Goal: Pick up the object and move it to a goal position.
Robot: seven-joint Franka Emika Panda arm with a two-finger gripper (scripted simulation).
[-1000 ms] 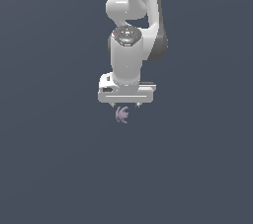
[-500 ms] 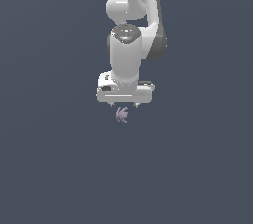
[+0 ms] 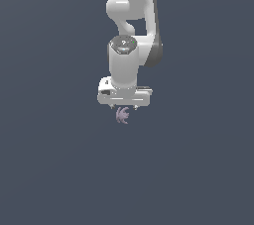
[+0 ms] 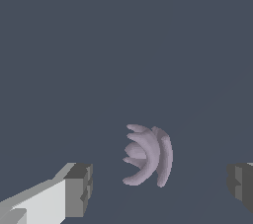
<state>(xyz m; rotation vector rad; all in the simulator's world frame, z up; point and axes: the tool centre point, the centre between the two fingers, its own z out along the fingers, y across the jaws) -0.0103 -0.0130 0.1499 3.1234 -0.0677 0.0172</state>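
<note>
The object [image 3: 122, 115] is a tiny pale purple-pink spiky thing with several curved prongs. In the exterior view it shows just below the white gripper [image 3: 124, 107], whose fingers are mostly hidden by the hand. In the wrist view the object [image 4: 148, 156] lies between the two grey fingertips [image 4: 79, 188], with a clear gap on each side. The gripper [image 4: 160, 186] is open and touches nothing.
The white arm [image 3: 131, 21] rises above the gripper in the exterior view. The surface around is plain dark grey-blue [image 3: 59, 159] with no other objects or edges in view.
The gripper has come down slightly towards the object and shifted a little to the exterior view's left. The object has not moved.
</note>
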